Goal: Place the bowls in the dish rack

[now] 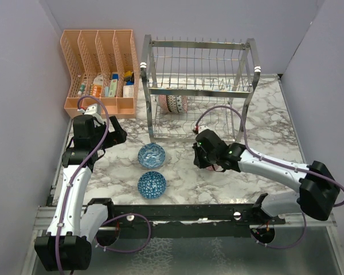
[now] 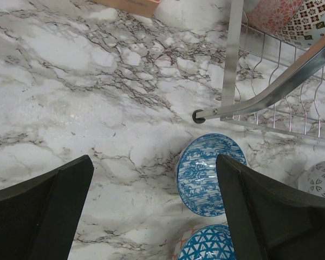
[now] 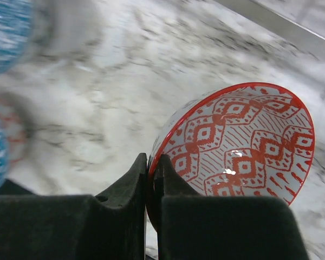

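Right claw [image 3: 150, 173]: clenched on the rim of the red bowl [image 3: 238, 146], one finger inside, one outside. The bowl is tipped on edge with its patterned inside facing the wrist camera. You cannot tell whether it is clear of the tabletop [image 1: 264, 114].

Location: the bowl is just in front of the rack [image 1: 200, 90], which is at 12 o'clock from the claw. Two blue bowls [image 1: 151, 155] [image 1: 152, 184] sit on the tabletop at 9 o'clock. Two more bowls [image 1: 173, 103] are on the rack's lower tier, left end.

Risks, judged:
- The grip is on a thin, glazed rim only. If you swing fast, the bowl may pivot or slip out and drop onto the marble.
- The rack's front rail and the upper tier leave a low gap. If you come in too high or too flat, the ceramic may hit the wire.
- If you aim too far towards 11 o'clock, you may knock the bowls already racked.
- The left arm is by the rack's front-left post, so watch for crowding there.

Pose: the right arm reaches from its base at 5 o'clock towards 10 o'clock, forearm low and stretched. The left arm is folded upright. The left claw [image 2: 154, 162] is released, jaws wide with nothing between them, and it looks down at the tabletop beside the blue bowls.
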Available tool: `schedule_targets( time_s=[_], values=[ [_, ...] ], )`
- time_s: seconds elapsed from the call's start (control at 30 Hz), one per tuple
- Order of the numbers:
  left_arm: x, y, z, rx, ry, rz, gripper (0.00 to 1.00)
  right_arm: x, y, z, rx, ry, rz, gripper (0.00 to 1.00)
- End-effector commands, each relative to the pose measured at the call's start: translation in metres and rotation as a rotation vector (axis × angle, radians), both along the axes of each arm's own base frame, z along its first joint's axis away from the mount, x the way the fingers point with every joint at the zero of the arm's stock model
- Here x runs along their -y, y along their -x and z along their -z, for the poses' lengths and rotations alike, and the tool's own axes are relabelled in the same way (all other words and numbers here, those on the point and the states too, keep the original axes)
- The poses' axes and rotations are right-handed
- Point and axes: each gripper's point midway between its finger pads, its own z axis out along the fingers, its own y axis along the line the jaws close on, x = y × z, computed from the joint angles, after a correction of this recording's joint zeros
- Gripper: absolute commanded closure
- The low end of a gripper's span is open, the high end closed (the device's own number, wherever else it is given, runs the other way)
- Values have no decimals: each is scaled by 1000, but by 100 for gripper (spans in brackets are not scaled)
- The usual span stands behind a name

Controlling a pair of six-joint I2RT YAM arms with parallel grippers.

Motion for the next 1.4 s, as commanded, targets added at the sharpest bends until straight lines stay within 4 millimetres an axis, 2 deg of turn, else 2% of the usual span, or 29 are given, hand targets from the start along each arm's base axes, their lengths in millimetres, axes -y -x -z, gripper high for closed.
schedule_targets(
  time_s=[0.0,0.13,0.27,0.43,0.57,0.7,0.83,0.97,1.17,1.37],
  values=[
    [-1,-3,-9,32,-8,7,1,-71,12,-70,28,-392,-205,99],
    [-1,-3,-12,35,-8,7,1,-98,21,-88,4,-531,-292,99],
    [-1,-3,-17,42,-8,5,1,-122,28,-97,-40,-638,-373,99],
    [-3,-3,-23,44,-15,-2,1,-139,26,-115,-75,-772,-425,99],
    [-3,-2,-29,58,-14,-7,1,-139,18,-137,-101,-890,-451,99],
    [-3,-3,-33,63,-14,-10,1,-133,1,-156,-96,-993,-451,99],
    [-3,-3,-35,68,-12,-11,1,-131,-19,-156,-113,-1071,-446,99],
    [-5,-2,-35,63,-20,-17,1,-127,-35,-172,-77,-1214,-479,99],
    [-6,-2,-38,68,-28,-19,1,-123,-59,-191,-14,-1333,-432,99],
    [-6,-1,-35,62,-28,-17,1,-124,-95,-188,26,-1371,-332,99]
  ],
)
